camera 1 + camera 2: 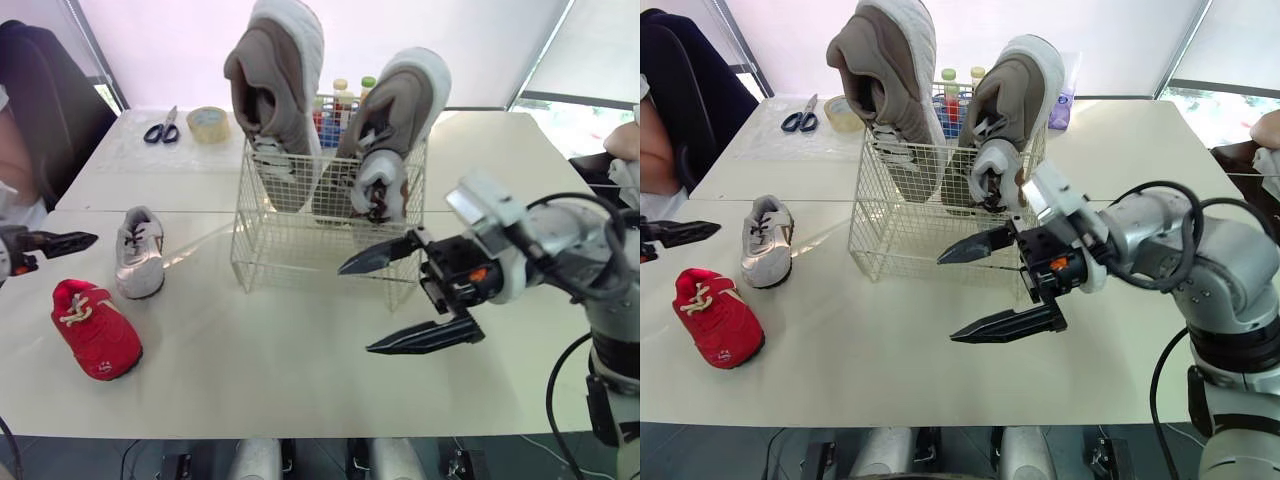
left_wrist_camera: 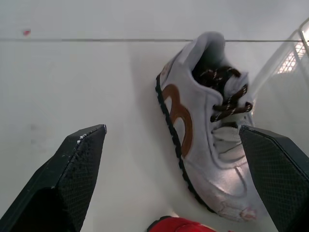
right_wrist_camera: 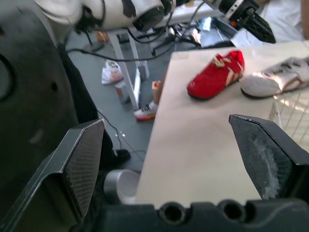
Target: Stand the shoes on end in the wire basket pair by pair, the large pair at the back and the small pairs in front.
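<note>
Shoes in the wire basket [image 1: 300,250] number 3. 2 large grey-brown ones stand on end along the back, the left large shoe [image 1: 280,90] and the right large shoe [image 1: 400,100], both rising well above the rim. 1 small grey shoe [image 1: 380,185] stands upright just in front of the right one. 2 more small shoes lie on the table [image 1: 250,350] to the left of the basket: a white shoe [image 1: 139,255] on its sole, near the basket, and a red shoe [image 1: 95,328] just beside it, closer to the table's front edge.

My right end effector [image 1: 947,298] hangs in front of the basket with its 2 black fingers spread wide, holding nothing; the upper fingertip is near the basket's front wire. My left end effector [image 2: 172,127] is at the far left above the table, also spread wide and empty. Seen from its wrist, the white shoe lies ahead, right of centre, partly hidden by the right finger.

Scissors [image 1: 162,128] and a roll of tape [image 1: 208,124] lie at the back of the table, and bottles [image 1: 345,100] stand behind the basket.
</note>
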Robot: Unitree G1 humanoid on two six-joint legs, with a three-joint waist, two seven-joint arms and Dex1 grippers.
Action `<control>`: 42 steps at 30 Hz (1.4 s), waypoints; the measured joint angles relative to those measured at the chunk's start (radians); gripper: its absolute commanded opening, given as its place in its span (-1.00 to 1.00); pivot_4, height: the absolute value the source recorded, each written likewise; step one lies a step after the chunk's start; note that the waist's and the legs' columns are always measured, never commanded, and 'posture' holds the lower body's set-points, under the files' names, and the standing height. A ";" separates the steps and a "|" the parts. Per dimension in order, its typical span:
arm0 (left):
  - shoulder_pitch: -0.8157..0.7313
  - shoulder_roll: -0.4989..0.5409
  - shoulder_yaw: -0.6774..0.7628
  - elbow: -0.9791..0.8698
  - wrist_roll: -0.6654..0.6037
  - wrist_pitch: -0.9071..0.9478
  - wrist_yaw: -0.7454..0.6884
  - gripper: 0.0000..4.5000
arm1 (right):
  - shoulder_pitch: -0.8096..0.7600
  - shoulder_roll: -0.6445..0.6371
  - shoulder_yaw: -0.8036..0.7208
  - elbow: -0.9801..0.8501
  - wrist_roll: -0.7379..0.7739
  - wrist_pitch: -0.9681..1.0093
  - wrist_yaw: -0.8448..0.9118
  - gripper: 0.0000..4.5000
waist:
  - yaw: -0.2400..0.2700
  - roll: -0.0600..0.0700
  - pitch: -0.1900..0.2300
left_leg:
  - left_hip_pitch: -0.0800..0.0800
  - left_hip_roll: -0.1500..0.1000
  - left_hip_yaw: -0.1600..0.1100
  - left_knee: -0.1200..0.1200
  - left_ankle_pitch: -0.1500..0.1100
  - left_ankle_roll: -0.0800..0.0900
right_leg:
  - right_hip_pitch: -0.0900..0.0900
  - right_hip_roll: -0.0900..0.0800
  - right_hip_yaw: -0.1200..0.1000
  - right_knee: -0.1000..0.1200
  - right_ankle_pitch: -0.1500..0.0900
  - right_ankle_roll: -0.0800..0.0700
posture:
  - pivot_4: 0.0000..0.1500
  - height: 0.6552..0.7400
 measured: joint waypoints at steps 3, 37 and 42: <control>-0.064 -0.042 -0.016 0.077 0.052 -0.027 -0.022 1.00 | 0.007 0.002 0.007 0.000 -0.015 -0.010 -0.028 0.99 | -0.001 -0.002 0.000 | 0.000 0.000 0.000 0.000 0.000 0.000 | 0.000 0.000 0.000 0.000 0.000 0.000 | 1.00 1.00; 0.289 -0.692 0.496 -1.386 -0.205 -0.195 0.808 -0.99 | -0.054 -0.049 -0.088 0.178 -0.015 0.033 -0.156 1.00 | -0.004 -0.017 0.000 | 0.003 -0.002 -0.002 0.001 0.004 -0.005 | 0.005 -0.005 0.001 0.001 0.003 0.004 | 1.00 1.00; 0.311 -0.819 0.284 -1.690 -0.179 -0.193 0.972 -0.99 | -0.100 -0.093 -0.036 0.240 -0.026 0.074 -0.076 1.00 | 0.004 -0.016 -0.001 | 0.009 -0.002 -0.003 0.002 0.001 0.001 | 0.012 -0.002 0.000 0.000 0.003 0.004 | 1.00 1.00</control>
